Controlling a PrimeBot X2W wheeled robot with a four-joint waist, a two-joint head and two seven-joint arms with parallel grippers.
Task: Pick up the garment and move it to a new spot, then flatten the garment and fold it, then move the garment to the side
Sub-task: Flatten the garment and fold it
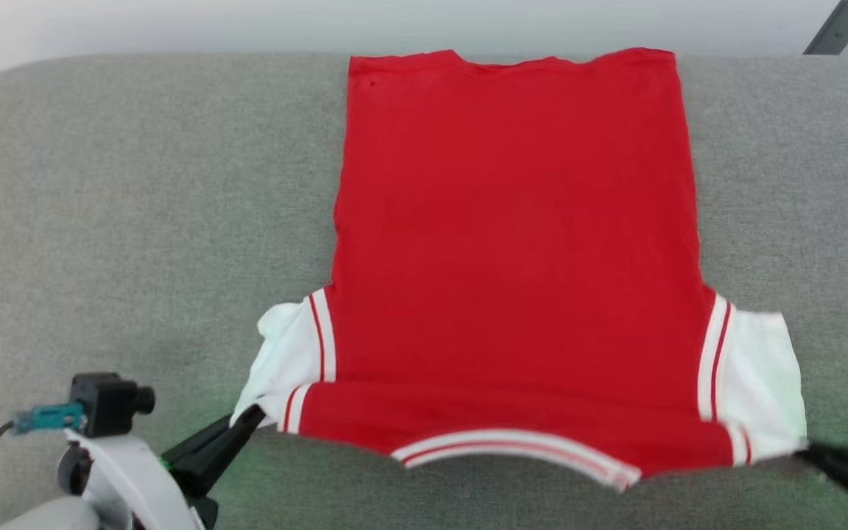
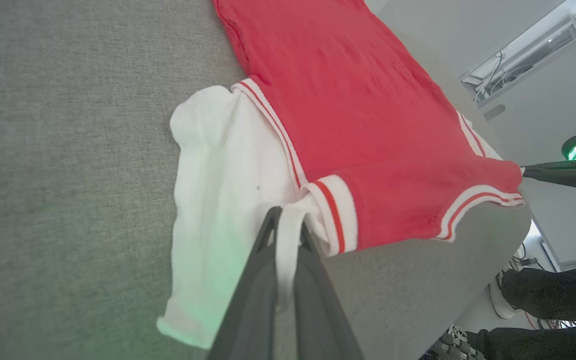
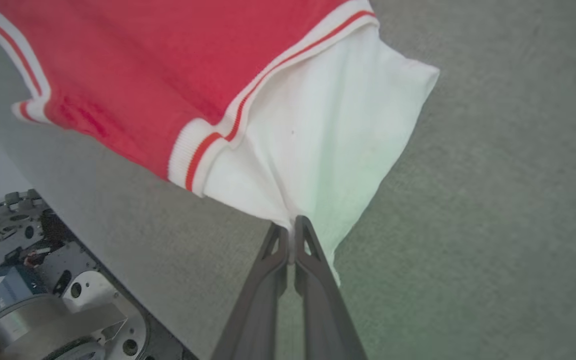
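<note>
Red jersey centre frame, back up on grey pad. We clamp left gripper shut on lower-left white corner, right gripper shut on lower-right; likely stretching near edge flat.

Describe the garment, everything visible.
The garment is a red knit-looking jersey, plain side up, no lettering showing. White-and-red striped trim edges the neckline and armholes; white sleeve panels stick out on both sides. It lies spread mostly flat on the grey fabric surface, neckline toward the robot, hem at the far edge. The left gripper and right gripper are each shut on a white sleeve's near corner; the left sleeve is bunched.
</note>
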